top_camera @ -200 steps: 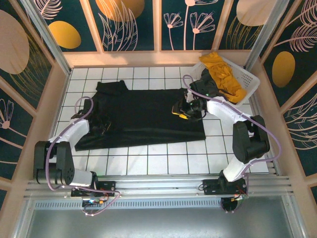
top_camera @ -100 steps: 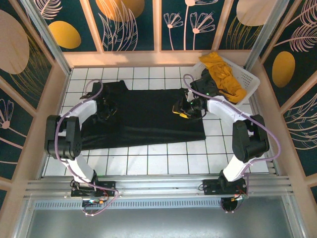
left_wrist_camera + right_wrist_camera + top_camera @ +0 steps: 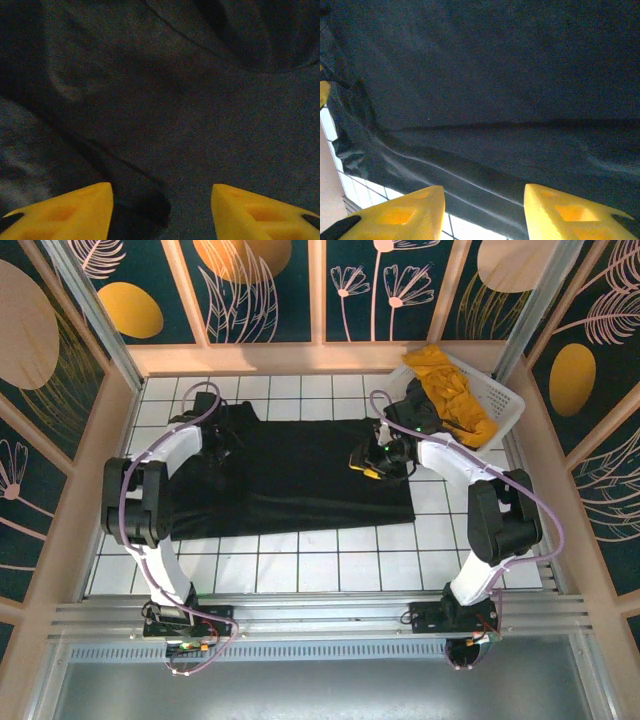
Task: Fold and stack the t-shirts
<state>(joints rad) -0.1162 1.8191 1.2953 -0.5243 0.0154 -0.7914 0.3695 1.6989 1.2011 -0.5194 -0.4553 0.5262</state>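
The large black t-shirt (image 3: 290, 475) lies spread flat on the white tiled floor. My left gripper (image 3: 222, 444) hovers open over its upper left part, near the sleeve. In the left wrist view the black t-shirt (image 3: 190, 100) lies under the left gripper (image 3: 161, 212), with a dark fold between the yellow fingertips (image 3: 65, 210). My right gripper (image 3: 362, 464) stands open over the shirt's right edge. In the right wrist view the right gripper (image 3: 484, 212) has the shirt's hem (image 3: 470, 170) and white tile below it. The mustard yellow t-shirt (image 3: 450, 390) and the dark grey t-shirt (image 3: 413, 412) lie in the basket.
The white slotted basket (image 3: 500, 400) stands at the back right corner. Wooden walls ring the tiled floor (image 3: 330, 560). Bare tiles run along the front of the black shirt and at the far left.
My left arm has swung from the shirt's lower left edge up to its upper left sleeve area. The right gripper has stayed almost still at the right edge.
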